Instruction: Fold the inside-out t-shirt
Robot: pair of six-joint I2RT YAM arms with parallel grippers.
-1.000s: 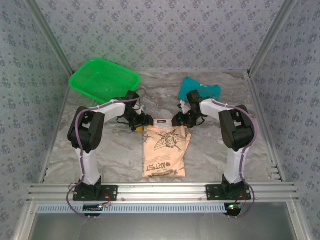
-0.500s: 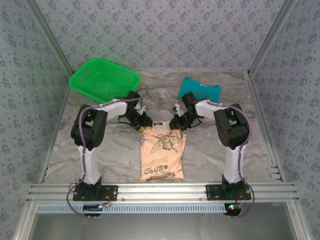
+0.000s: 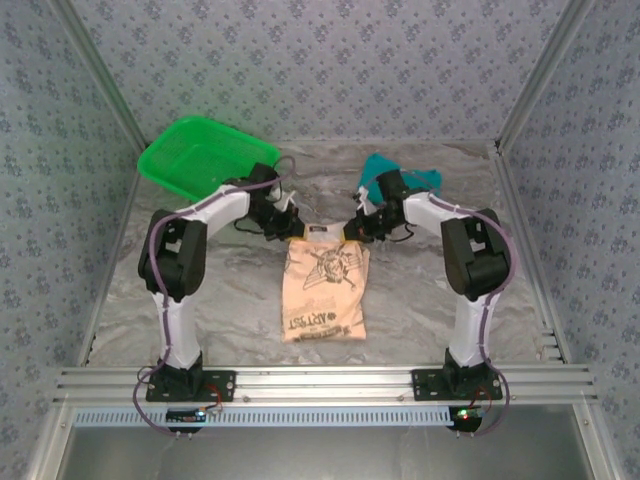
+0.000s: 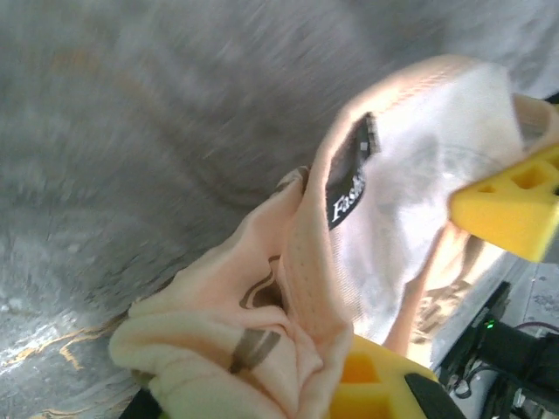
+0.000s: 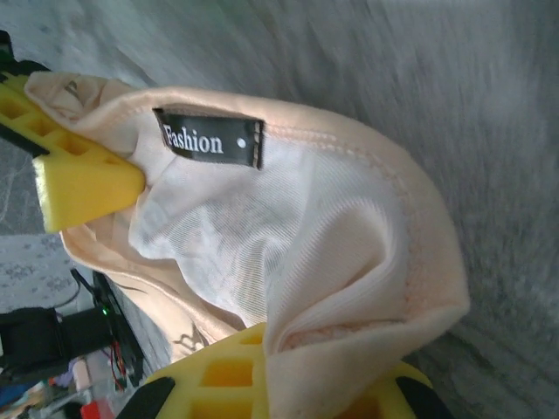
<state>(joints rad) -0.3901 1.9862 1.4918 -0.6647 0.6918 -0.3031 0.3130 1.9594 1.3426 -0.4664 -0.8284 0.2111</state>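
Peach-beige printed cloth t-shirt (image 3: 325,295) has its collar end held up off the grey marbled table (image 3: 200,300). Left gripper (image 3: 289,233) and right gripper (image 3: 354,231) are clamped on its collar edge. Fold step in hand. Next move likely calls for carrying that edge toward the near hem.

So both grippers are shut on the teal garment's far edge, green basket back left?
Not the teal garment: the top view shows the left gripper and right gripper shut on the peach t-shirt's far edge. The green basket is indeed back left.

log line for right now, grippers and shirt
left gripper: shut on t-shirt collar | right gripper: shut on t-shirt collar | t-shirt: near part lying on table
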